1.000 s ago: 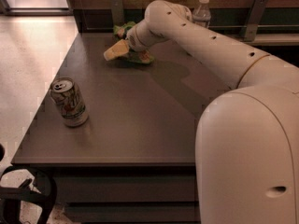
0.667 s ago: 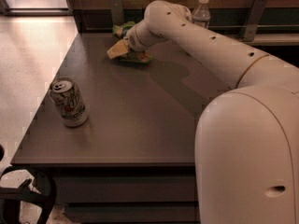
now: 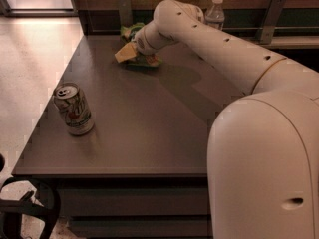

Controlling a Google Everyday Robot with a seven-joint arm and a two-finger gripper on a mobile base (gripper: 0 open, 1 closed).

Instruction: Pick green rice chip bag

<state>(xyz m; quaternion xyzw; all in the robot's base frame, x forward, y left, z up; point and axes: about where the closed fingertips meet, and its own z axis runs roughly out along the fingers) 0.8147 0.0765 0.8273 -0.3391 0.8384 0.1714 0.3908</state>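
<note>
In the camera view, the white robot arm (image 3: 214, 39) was stretched across the dark grey counter (image 3: 149, 133) to its far edge. There the tan-tipped gripper (image 3: 125, 53) was lowered onto the wrinkly bright-green rice chip bag (image 3: 149, 61), which lay flat on the counter just beneath and beside it. Whether the gripper was apart or clamped on the bag could not be told.

Compared with a second ago, the gripper was shifted only very slightly and the bag was left where it lay, so the grasp was judged to be under way and no lift begun.

A silver-green soda can (image 3: 74, 109) was stood upright near the front left edge, well apart. A clear plastic water bottle (image 3: 215, 11) was seen behind the arm.
</note>
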